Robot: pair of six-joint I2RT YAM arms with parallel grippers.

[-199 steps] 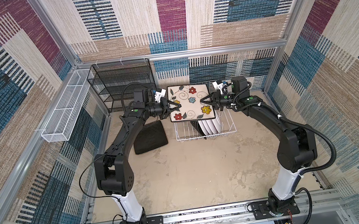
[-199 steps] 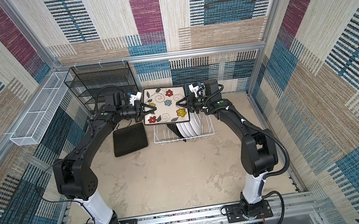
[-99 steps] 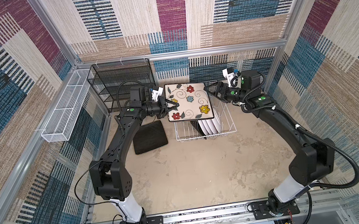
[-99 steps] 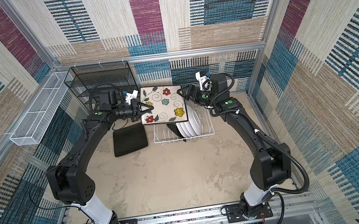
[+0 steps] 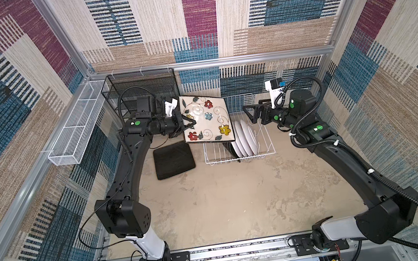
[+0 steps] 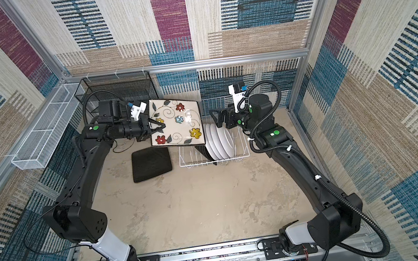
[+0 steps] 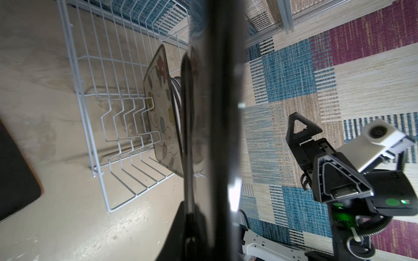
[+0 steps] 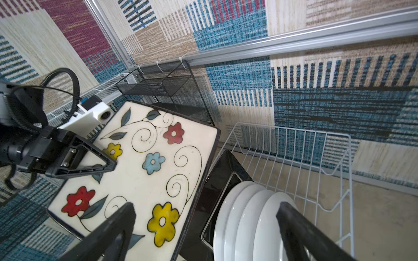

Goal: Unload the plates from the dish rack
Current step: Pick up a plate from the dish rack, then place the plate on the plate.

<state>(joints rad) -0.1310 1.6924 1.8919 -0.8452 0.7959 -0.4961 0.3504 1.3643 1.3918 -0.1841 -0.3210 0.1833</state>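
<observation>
We are clamping the flowered square plate (image 5: pixel 205 119) by its edge in the left jaws — holding it clear above the dish rack (image 5: pixel 263 146) for carrying off. The right jaws are standing wide, empty.

Plates (image 5: pixel 244 140) stand in the dish rack (image 5: pixel 268 140); another plate (image 5: pixel 173 159) lies left of it.

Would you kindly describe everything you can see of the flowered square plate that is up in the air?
The square plate looks like glazed ceramic: cream face with red, blue and yellow flowers, black swirls, dark rim. It hangs face up, slightly tilted, above one end of the dish rack, touching nothing but the left gripper, which is shut on its edge.
</observation>
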